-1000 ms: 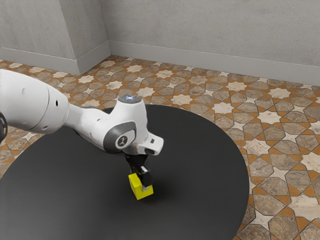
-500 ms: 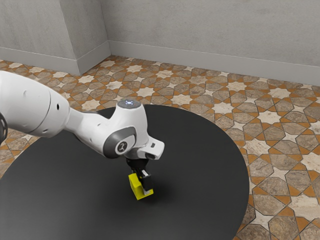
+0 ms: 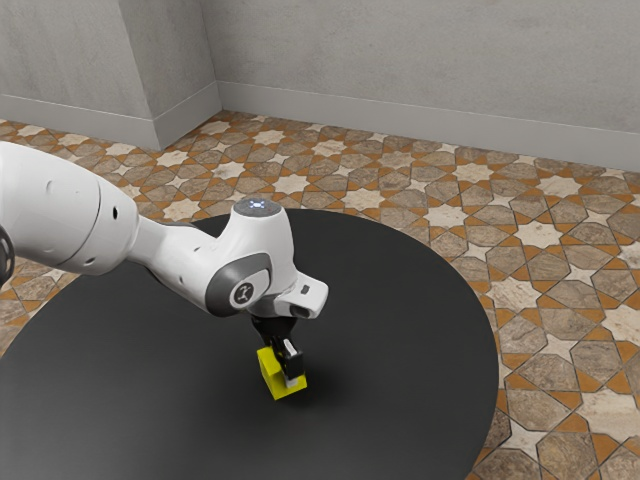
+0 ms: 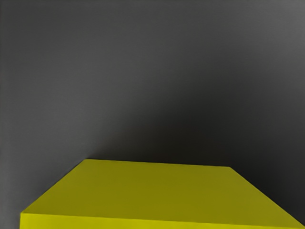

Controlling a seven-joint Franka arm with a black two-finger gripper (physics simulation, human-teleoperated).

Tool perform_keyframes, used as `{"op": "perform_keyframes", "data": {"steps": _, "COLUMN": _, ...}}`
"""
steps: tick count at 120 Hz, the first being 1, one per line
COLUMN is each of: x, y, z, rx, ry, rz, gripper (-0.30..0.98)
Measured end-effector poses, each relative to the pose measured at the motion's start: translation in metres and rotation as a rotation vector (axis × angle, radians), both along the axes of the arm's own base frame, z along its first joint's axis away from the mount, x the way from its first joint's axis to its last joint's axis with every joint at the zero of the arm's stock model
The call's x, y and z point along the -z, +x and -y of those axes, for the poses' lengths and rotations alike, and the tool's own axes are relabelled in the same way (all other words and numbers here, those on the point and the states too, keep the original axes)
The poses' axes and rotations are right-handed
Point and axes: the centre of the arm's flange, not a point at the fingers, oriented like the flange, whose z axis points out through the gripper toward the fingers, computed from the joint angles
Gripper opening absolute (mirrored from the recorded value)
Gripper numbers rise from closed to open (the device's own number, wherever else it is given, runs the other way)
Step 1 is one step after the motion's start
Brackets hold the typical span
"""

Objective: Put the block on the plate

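The near part of the exterior view is taken up by a round black table [image 3: 150, 410], its surface shaded from grey to nearly black. On it, between the middle of the tabletop and the near side, a yellow block [image 3: 269, 371] is seen at the gripper [image 3: 286, 373]. The block is partly covered from sight by the gripper, which is pointed downward and brought low over it. Whether the gripper is held apart or clamped on the block cannot be told. In the wrist view a broad, flat yellow face of the block is shown close under the hand, with a narrow strip of a second face along one edge; the dark tabletop is seen beyond it, darkened further by a soft shadow beside the block.

Above the gripper, the white arm [image 3: 60, 215] is bent down toward the table, brought in from the exterior view's left, with grey rings set at its joints. Past the table's far rim, a floor [image 3: 540, 235] is laid with brown, cream and orange tiles patterned in stars. Farthest off, the floor is bounded by a grey wall [image 3: 420, 60], edged with a pale baseboard [image 3: 400, 120] and broken by a corner toward the exterior view's left.
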Motion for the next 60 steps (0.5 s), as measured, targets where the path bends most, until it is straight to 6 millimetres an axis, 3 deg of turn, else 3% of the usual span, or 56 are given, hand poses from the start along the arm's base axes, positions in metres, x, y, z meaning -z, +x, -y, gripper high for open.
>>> {"op": "perform_keyframes", "data": {"steps": 17, "x": -0.009, "y": 0.002, "z": -0.001, "rx": -0.004, "ry": -0.002, "rz": 0.016, "gripper": 0.41}}
{"op": "perform_keyframes", "data": {"steps": 27, "x": -0.037, "y": 0.006, "z": -0.009, "rx": -0.018, "ry": -0.009, "rz": 0.052, "gripper": 0.40}}
{"op": "perform_keyframes", "data": {"steps": 36, "x": -0.078, "y": 0.016, "z": -0.042, "rx": -0.078, "ry": -0.012, "rz": 0.095, "gripper": 0.40}}
{"op": "perform_keyframes", "data": {"steps": 46, "x": -0.106, "y": 0.033, "z": -0.093, "rx": -0.168, "ry": -0.008, "rz": 0.116, "gripper": 0.40}}
{"op": "perform_keyframes", "data": {"steps": 53, "x": -0.117, "y": 0.051, "z": -0.122, "rx": -0.215, "ry": 0.004, "rz": 0.122, "gripper": 0.41}}
{"op": "perform_keyframes", "data": {"steps": 60, "x": -0.115, "y": 0.072, "z": -0.140, "rx": -0.243, "ry": 0.019, "rz": 0.116, "gripper": 0.41}}
